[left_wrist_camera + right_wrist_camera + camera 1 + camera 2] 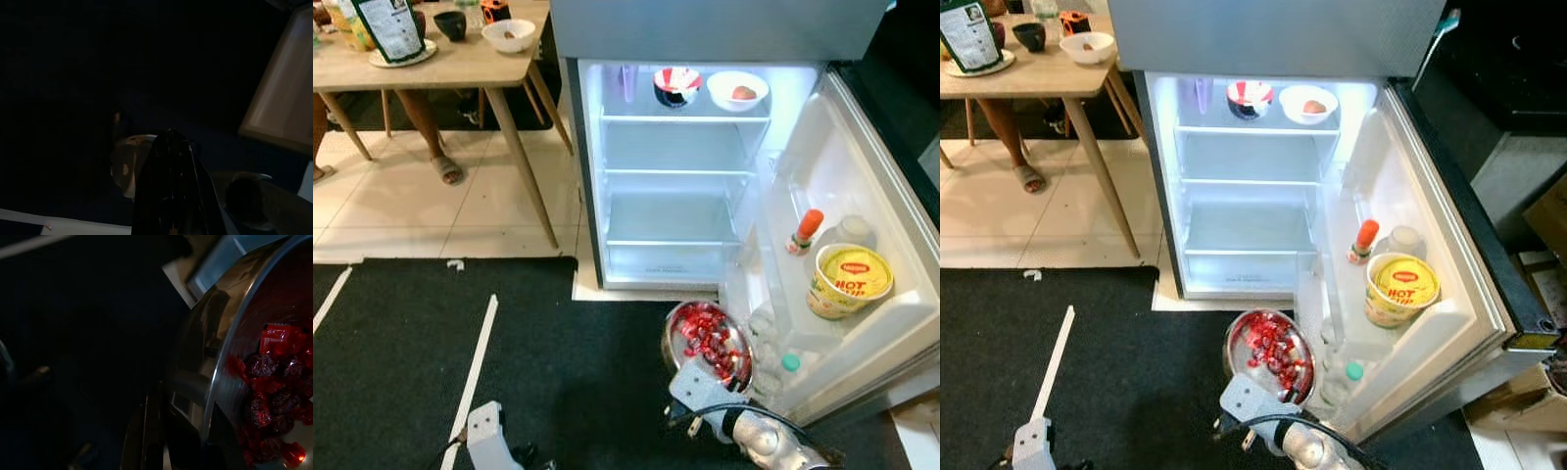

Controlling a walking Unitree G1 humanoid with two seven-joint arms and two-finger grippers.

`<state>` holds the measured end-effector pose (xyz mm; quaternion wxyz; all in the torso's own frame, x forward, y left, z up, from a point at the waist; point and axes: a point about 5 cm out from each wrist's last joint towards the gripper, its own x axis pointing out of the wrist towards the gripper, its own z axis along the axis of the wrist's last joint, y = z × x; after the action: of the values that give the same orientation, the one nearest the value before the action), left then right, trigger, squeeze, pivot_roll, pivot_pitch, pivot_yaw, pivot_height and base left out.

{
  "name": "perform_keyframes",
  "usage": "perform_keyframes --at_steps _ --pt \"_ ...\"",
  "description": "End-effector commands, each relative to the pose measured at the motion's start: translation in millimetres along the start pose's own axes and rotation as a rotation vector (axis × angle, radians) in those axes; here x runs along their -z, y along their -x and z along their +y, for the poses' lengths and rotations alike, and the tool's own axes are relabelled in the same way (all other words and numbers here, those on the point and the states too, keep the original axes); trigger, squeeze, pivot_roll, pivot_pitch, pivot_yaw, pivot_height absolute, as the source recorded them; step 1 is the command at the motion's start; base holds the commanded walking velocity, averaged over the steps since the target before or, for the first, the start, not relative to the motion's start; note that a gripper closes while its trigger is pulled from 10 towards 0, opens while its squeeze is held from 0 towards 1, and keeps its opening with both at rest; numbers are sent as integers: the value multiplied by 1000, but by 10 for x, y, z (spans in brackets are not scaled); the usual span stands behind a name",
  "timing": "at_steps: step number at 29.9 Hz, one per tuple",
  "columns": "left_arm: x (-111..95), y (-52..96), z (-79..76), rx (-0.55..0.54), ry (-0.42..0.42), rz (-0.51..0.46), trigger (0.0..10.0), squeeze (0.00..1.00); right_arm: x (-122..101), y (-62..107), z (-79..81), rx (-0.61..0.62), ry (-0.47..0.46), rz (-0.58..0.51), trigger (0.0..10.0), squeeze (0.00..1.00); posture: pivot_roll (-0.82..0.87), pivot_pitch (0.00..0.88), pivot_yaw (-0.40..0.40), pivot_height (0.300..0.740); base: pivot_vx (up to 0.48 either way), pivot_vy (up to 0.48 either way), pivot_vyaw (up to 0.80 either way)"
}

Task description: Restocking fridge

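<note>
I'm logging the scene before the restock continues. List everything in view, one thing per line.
Fridge: one, white inside, door open.
Red-white bowl: one, top shelf.
White bowl: one, top shelf, beside it.
Yellow tub: one, door shelf.
Orange-capped bottle: one, door shelf.
Steel bowl: one, holds red wrapped sweets, held before the fridge.
Table: one, wooden, left of the fridge, carrying a white bowl, a dark cup and a green bag.
Rug: black, on the floor.
Person's legs: under the table.
Right gripper: clamped on the steel bowl's rim.
Left gripper: low, idle.
</note>
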<state>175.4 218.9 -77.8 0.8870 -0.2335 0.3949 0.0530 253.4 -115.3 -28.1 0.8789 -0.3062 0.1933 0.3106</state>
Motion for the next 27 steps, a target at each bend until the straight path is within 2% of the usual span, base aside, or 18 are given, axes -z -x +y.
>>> perform_keyframes --at_steps 1,2,4,5,8,14,16,19,23,24,25,27 --pt "55 13 21 -19 -27 26 10000 0 213 73 103 -2 -37 107 10000 0 -75 125 -9 740 0 0 0" --pt "63 9 11 -18 -33 32 10000 0 291 108 128 3 -52 144 10000 0 -68 117 -14 740 0 0 0" --pt "63 9 11 -18 -33 32 10000 0 291 108 128 3 -52 144 10000 0 -68 117 -14 740 0 0 0" --pt "79 3 -10 -6 -27 39 10000 0 498 221 204 13 -73 233 10000 0 -64 114 -15 740 0 0 0" --pt "92 3 -19 -2 -15 37 10000 0 687 347 283 15 -69 311 10000 0 -56 105 -19 740 0 0 0" --pt "142 25 14 -17 -15 49 10000 0 770 403 280 43 -21 355 10000 0 -53 99 -22 740 0 0 0" --pt "172 38 30 -23 -17 57 10000 0 768 399 183 92 -11 358 10000 0 -54 100 -20 740 0 0 0" --pt "184 43 35 -25 -20 61 10000 0 757 390 124 116 3 355 10000 0 -54 100 -20 740 0 0 0" --pt "193 48 43 -26 -27 67 10000 0 645 331 -212 226 72 317 10000 0 -55 99 -20 740 0 0 0" --pt "191 47 42 -25 -27 67 10000 0 622 323 -277 244 83 311 10000 0 -55 99 -20 740 0 0 0" --pt "191 47 42 -25 -27 67 10000 0 622 323 -277 244 83 311 10000 0 -55 99 -20 740 0 0 0" --pt "183 45 40 -23 -30 65 10000 0 585 316 -421 281 108 305 10000 0 -54 97 -19 740 0 0 0"
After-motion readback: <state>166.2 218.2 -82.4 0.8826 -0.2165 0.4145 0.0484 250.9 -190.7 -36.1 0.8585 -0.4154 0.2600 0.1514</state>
